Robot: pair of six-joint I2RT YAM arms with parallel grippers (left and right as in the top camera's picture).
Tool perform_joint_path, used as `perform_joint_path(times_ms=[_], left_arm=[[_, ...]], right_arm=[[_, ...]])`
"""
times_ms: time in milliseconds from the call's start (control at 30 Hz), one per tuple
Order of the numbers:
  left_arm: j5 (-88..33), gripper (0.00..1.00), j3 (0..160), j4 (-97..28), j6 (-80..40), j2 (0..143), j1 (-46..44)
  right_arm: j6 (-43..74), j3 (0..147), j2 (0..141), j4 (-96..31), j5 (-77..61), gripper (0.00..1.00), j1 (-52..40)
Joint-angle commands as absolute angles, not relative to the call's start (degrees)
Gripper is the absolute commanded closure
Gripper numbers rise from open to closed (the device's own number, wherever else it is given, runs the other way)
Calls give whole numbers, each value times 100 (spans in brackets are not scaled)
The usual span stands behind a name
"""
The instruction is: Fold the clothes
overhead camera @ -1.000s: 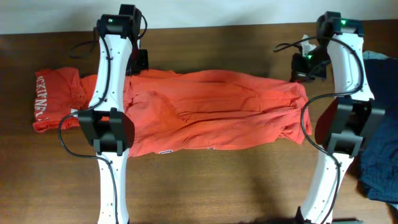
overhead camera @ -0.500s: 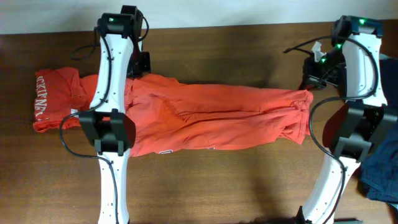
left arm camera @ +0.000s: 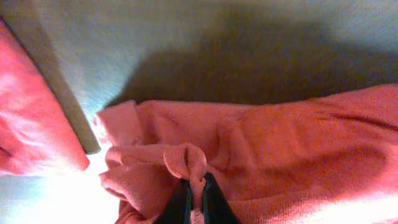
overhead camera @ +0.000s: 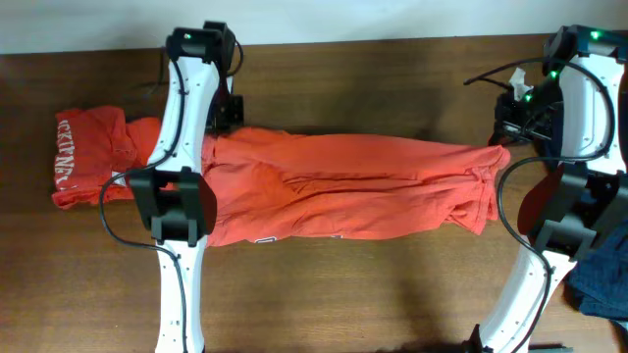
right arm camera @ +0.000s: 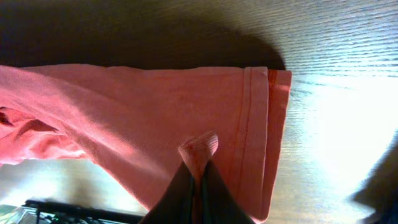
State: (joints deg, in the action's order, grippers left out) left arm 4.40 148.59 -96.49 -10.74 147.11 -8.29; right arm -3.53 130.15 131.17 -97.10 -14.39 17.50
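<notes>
A red-orange T-shirt is stretched long across the middle of the table, held up between both arms. My left gripper is shut on a bunched fold at its far left end; the pinch shows in the left wrist view. My right gripper is shut on a pinch of cloth near the hemmed far right edge, seen in the right wrist view. A second red-orange T-shirt with white lettering lies folded at the left, beside the stretched one.
A dark blue garment lies at the right table edge. The wooden table runs along the front. Both arm bases stand at the front left and front right.
Both grippers have pulled apart, the right one moving right and the left one slightly right. The T-shirt is now stretched longer and narrower, with its upper edge pulled straight.
</notes>
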Motion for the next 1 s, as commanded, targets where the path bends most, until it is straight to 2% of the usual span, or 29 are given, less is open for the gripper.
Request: perform_joint_path(times_ms=[0,400,433,467,500,567,600,667,967], left_arm=[[410,99,14306,-9673,-1059,14525,-825],[757,99,13963,-9671,-1061,14527,-827],[843,99,13963,-9673,-1061,14525,-825],[871,93,13963,-9673,-1061,14527,-825],[904,71,13963,-9666,-1061,14525,-825],[908,48,13965,-9633,-1061,14525,-825],[954,42,13981,-9612,-1061,14523,-816],[1087,38,14081,-9612,-1063,14490,-810],[1105,26,15428,-9614,-1061,13703,-812]], right_arm=[[-425,12685,12905,-9734,-1100,96,1776],[-403,11286,12905,-9179,-1092,96,1837],[-403,11253,12905,-9164,-1092,89,1870],[-403,11249,12905,-9164,-1092,80,1890],[-399,11251,12905,-9150,-1094,44,1968],[-287,11253,12905,-9124,-1092,25,2051],[-272,11264,12905,-9107,-1096,18,2115],[-274,11349,12903,-9107,-1181,14,2182],[-587,12103,12892,-9389,-1627,14,2244]])
